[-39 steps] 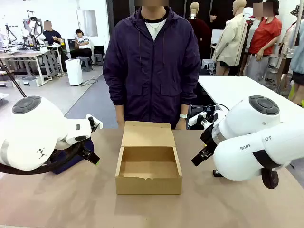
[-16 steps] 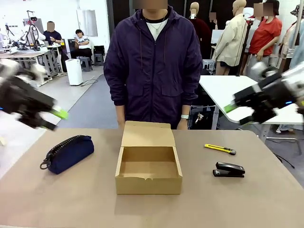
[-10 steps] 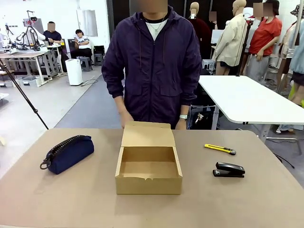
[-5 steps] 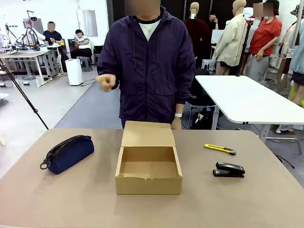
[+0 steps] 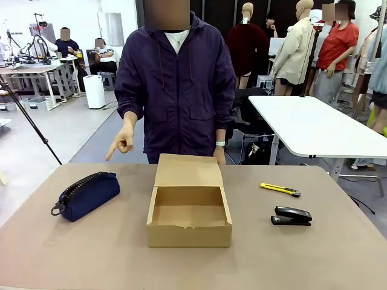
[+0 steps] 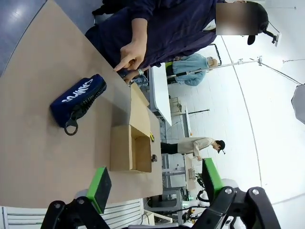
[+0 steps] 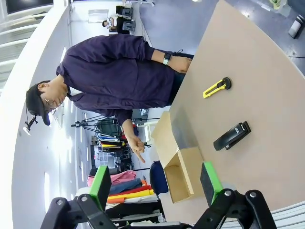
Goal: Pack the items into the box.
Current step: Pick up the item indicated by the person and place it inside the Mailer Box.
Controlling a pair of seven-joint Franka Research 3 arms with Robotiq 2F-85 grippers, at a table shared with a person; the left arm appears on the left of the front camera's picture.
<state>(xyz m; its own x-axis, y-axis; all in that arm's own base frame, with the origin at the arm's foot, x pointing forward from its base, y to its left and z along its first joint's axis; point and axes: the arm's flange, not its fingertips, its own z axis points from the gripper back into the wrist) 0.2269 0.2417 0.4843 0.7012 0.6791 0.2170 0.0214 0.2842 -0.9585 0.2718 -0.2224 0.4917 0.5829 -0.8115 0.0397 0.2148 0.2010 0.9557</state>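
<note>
pointing toward the pouch (image 5: 87, 194), the person's hand (image 5: 124, 141) angles down; left gripper (image 6: 155, 183), right gripper (image 7: 156, 185) jaws wide, empty.

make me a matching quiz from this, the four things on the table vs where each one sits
Things:
1. pouch
2. utility knife
3. stapler
4. box

Places, in the front view:
a. middle of the table, flap open
b. right of the box, farther back
c. left of the box
d. right of the box, nearer the front edge

Pairs: 1-c, 2-b, 3-d, 4-a
</note>
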